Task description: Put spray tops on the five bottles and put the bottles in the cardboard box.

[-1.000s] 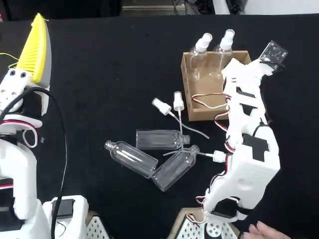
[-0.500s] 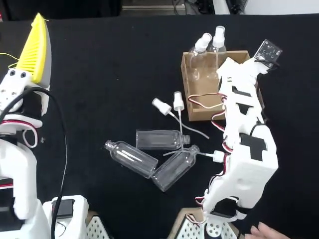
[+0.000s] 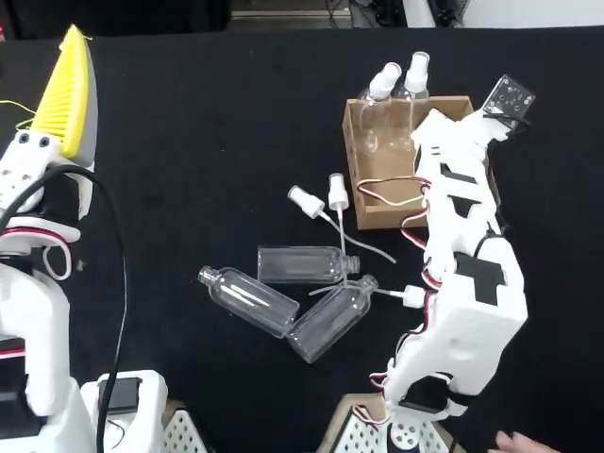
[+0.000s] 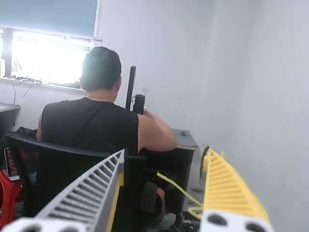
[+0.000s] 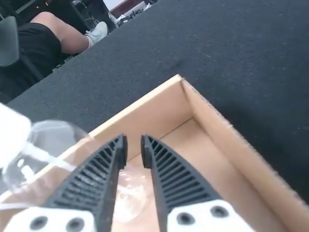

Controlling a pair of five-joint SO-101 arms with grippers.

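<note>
The cardboard box [image 3: 363, 203] sits at the right, and two clear bottles with white spray tops [image 3: 379, 99] [image 3: 410, 90] stand side by side at its far end. My right arm [image 3: 458, 179] hangs over the box. Its gripper [image 5: 133, 145] points into the box [image 5: 203, 140] and is shut on nothing, with a capped bottle [image 5: 46, 145] just beside it. Three uncapped bottles [image 3: 302, 264] [image 3: 247, 300] [image 3: 330, 319] lie together mid-table. Loose spray tops [image 3: 307, 201] [image 3: 337, 193] [image 3: 411, 296] lie near them. My left gripper [image 3: 74, 38] [image 4: 164, 154] is raised at the far left, open and empty.
The tabletop is black cloth [image 3: 189, 142], with bare room between the left arm and the bottles. Dip tubes from the loose tops trail across the uncapped bottles. The arms' bases [image 3: 123, 406] stand at the near edge.
My right arm shifted slightly left over the box. The capped bottle nearest it moved left and now stands against the other one. The left arm has kept still.
</note>
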